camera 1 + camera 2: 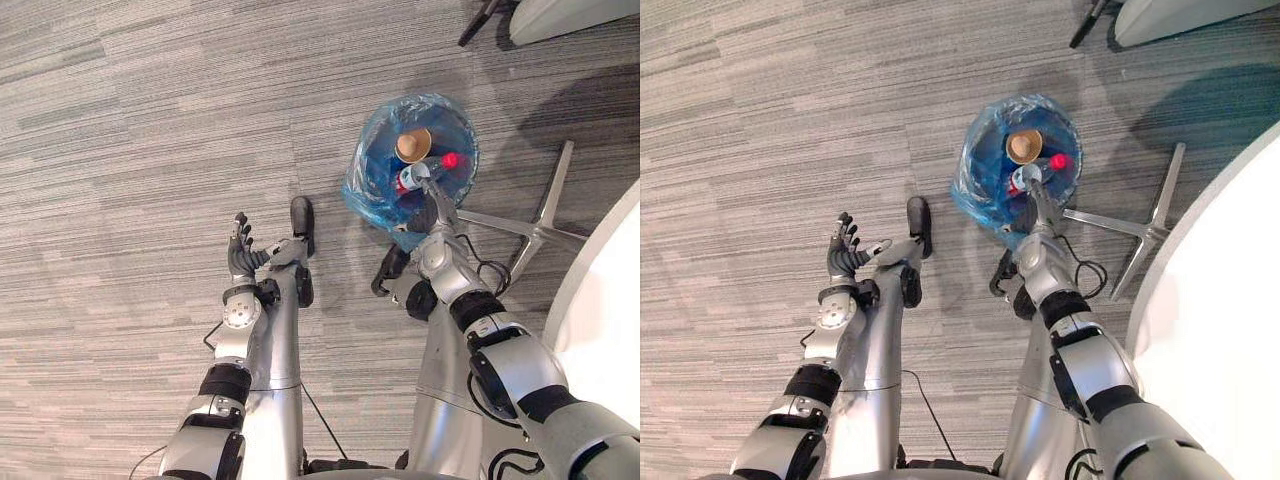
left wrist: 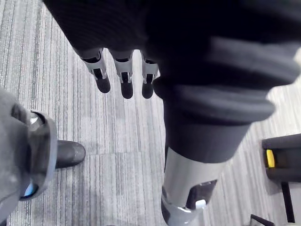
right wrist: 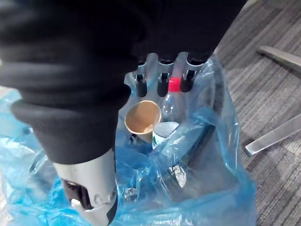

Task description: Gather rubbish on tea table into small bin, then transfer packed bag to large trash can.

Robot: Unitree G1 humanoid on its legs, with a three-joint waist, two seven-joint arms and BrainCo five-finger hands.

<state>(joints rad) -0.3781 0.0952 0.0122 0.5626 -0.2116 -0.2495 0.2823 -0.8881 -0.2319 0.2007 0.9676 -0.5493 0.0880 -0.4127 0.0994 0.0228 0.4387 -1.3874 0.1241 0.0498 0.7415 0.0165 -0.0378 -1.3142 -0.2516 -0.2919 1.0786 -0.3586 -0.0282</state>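
A small bin lined with a blue plastic bag [image 1: 368, 188] stands on the grey carpet in front of me. Inside it lie a brown paper cup [image 1: 412, 145] and a clear bottle [image 1: 424, 174] with a red cap [image 3: 174, 84]. My right hand [image 1: 437, 214] hovers at the bag's near rim, its fingers [image 3: 162, 84] straight over the cup and bottle, holding nothing. My left hand [image 1: 240, 256] is held over bare carpet to the left of the bin, open and empty, its fingers [image 2: 126, 87] relaxed.
A metal table base [image 1: 545, 216] spreads its legs on the floor just right of the bin. A white rounded table edge [image 1: 612, 300] runs along the right side. A dark object with a yellow mark [image 2: 281, 158] sits on the carpet.
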